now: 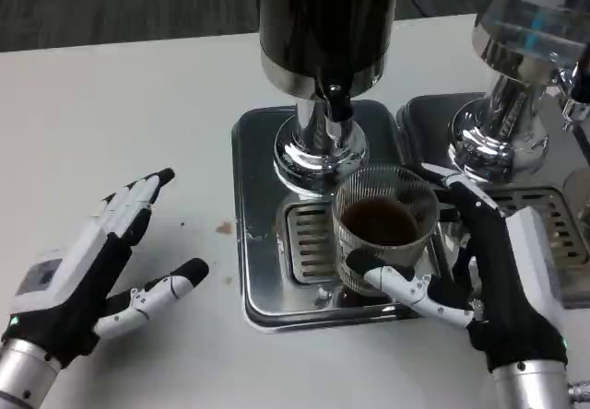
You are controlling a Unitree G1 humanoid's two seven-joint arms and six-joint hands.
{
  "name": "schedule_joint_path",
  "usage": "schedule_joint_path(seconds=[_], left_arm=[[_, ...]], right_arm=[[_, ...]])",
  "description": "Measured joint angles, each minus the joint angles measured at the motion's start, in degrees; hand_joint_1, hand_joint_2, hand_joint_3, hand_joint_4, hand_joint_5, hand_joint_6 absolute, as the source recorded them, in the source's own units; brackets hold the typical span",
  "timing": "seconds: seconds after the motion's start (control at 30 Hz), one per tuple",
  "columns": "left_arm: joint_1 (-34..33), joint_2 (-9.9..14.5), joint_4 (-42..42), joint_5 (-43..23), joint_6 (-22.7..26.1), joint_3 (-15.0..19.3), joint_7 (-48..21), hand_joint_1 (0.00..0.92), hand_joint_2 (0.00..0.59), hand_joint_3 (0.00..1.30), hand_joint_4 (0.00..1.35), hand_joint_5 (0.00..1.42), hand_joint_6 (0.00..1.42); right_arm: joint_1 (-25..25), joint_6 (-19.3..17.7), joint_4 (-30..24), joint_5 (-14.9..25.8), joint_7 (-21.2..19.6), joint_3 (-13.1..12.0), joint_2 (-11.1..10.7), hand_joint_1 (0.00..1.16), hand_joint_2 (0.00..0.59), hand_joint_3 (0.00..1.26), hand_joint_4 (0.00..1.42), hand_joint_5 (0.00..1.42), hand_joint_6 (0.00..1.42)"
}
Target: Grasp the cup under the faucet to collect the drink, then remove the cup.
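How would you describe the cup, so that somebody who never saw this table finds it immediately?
Start at the tall dark drink dispenser on the left shiny metal tray. Just below its black faucet, over the slotted drip grate, is a clear ribbed glass cup with dark brown drink inside. The right hand grips it; nothing else here is both transparent and ribbed.

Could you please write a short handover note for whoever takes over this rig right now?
Left hand: holds nothing, fingers apart, held above the white table, away from the dispenser.
Right hand: grips the ribbed glass cup from its right side, thumb across the front.
Cup: held upright above the drip tray, just below and in front of the faucet of the dark drink dispenser; it already holds dark drink.
Done: cup grasped, some drink collected.
Left: confirm there is enough drink, then remove the cup from above the tray, keeping it level.
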Motion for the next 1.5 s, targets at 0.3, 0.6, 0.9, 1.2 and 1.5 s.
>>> schedule_joint_path(seconds=[0.3, 0.6, 0.9, 1.2, 1.5], left_arm=[[5.31, 2.22, -8.38, 3.57, 3.07, 0.21, 0.00, 0.000, 0.131, 0.00, 0.00, 0.00, 0.00], [10.35, 3.52, -15.22, 5.26, 4.51, 0.55, 0.01, 0.000, 0.132, 0.00, 0.00, 0.00, 0.00], [18.26, 4.87, -20.60, 5.47, 4.70, 2.64, -0.14, 0.000, 0.136, 0.00, 0.00, 0.00, 0.00], [21.42, 5.96, -22.37, 5.60, 3.42, 4.99, 0.28, 0.000, 0.138, 0.00, 0.00, 0.00, 0.00], [22.25, 5.74, -24.11, 5.96, 3.61, 5.11, 0.56, 0.000, 0.138, 0.00, 0.00, 0.00, 0.00]], right_arm=[[3.84, -2.98, -2.77, -0.80, 0.98, 0.68, -0.46, 0.92, 0.142, 0.61, 0.68, 0.97, 1.38], [6.56, -5.49, -4.52, -0.77, 1.34, 1.16, -0.46, 0.92, 0.142, 0.61, 0.68, 0.97, 1.38], [8.85, -7.11, -6.49, -0.74, 2.49, 0.76, -1.27, 0.92, 0.142, 0.61, 0.69, 0.97, 1.38], [10.78, -8.10, -7.97, -1.13, 3.06, 0.88, -1.56, 0.92, 0.142, 0.62, 0.70, 0.98, 1.38], [12.18, -8.52, -9.15, 0.04, 5.31, 0.74, -1.93, 0.92, 0.142, 0.62, 0.70, 0.98, 1.38]])
